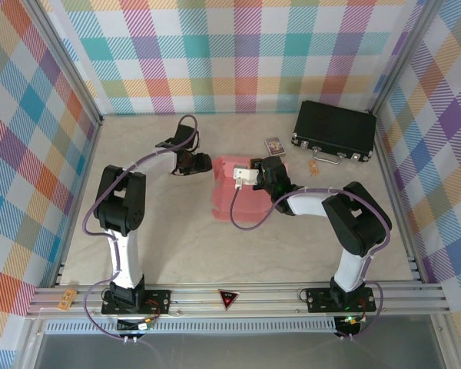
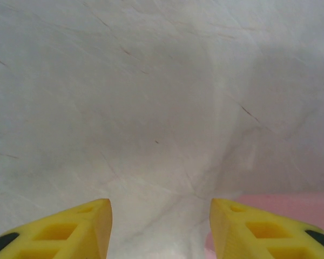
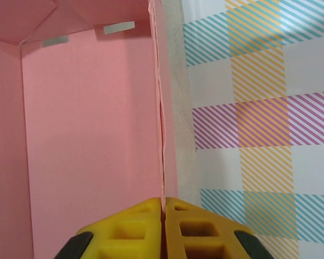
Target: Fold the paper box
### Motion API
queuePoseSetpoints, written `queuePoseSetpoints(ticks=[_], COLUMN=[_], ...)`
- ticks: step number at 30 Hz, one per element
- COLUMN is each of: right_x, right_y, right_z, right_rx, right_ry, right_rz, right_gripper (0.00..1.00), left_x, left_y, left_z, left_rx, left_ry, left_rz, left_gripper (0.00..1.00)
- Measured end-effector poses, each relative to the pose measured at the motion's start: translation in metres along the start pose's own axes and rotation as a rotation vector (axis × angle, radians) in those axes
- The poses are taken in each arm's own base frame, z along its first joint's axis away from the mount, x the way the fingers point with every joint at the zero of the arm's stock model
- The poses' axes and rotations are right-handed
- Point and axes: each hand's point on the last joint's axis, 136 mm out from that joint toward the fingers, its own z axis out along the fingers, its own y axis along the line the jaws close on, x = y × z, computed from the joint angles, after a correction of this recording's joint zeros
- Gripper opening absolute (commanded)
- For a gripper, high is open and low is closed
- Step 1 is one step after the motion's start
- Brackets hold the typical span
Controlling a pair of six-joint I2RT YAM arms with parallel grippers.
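Observation:
The paper box [image 1: 229, 206] is salmon-pink cardboard, partly raised, in the middle of the table. In the right wrist view I look along its inner side wall [image 3: 92, 124], with folded flaps at the far end. My right gripper [image 3: 164, 200] is shut on the thin upright edge of that wall, and from above it [image 1: 240, 181] reaches in from the box's right side. My left gripper [image 2: 161, 208] is open over bare tabletop with nothing between its yellow fingers. A strip of the pink box [image 2: 291, 202] lies beside its right finger. From above, that gripper [image 1: 202, 163] is at the box's far left corner.
A black hard case [image 1: 334, 132] lies at the back right, with a small printed card [image 1: 274, 144] to its left and a small tan piece [image 1: 314, 167] in front of it. Plaid walls and aluminium rails enclose the table.

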Motion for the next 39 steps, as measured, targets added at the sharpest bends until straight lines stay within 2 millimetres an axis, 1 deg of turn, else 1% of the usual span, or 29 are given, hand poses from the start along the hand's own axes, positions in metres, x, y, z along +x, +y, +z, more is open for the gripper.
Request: queuePoseSetpoints(ticks=[5, 11, 16, 20, 30, 34, 35, 36, 39], right_x=[0.001, 0.002, 0.002, 0.002, 0.002, 0.003, 0.003, 0.003, 0.003], right_y=[0.0, 0.0, 0.0, 0.0, 0.001, 0.0, -0.001, -0.001, 0.0], right_z=[0.002, 0.003, 0.003, 0.003, 0.003, 0.004, 0.005, 0.005, 0.005], right_rx=[-0.003, -0.004, -0.006, -0.007, -0.008, -0.007, -0.006, -0.008, -0.01], right_ry=[0.008, 0.013, 0.018, 0.021, 0.027, 0.031, 0.032, 0.034, 0.036], right_rz=[0.004, 0.004, 0.008, 0.01, 0.024, 0.024, 0.024, 0.024, 0.026], right_gripper=[0.11, 0.11, 0.11, 0.12, 0.12, 0.12, 0.12, 0.12, 0.12], left_x=[0.003, 0.014, 0.017, 0.02, 0.021, 0.023, 0.024, 0.025, 0.025], left_y=[-0.015, -0.023, -0.035, -0.042, -0.059, -0.064, -0.065, -0.067, -0.07], left_z=[-0.002, -0.005, -0.01, -0.013, -0.019, -0.02, -0.02, -0.021, -0.021], left_rx=[0.087, 0.154, 0.23, 0.282, 0.377, 0.402, 0.407, 0.413, 0.429], left_ry=[0.012, 0.028, 0.025, 0.027, 0.037, 0.045, 0.049, 0.05, 0.045], left_rz=[0.017, 0.024, 0.039, 0.049, 0.065, 0.07, 0.072, 0.076, 0.087], left_gripper=[0.48, 0.47, 0.43, 0.43, 0.4, 0.37, 0.34, 0.33, 0.32])
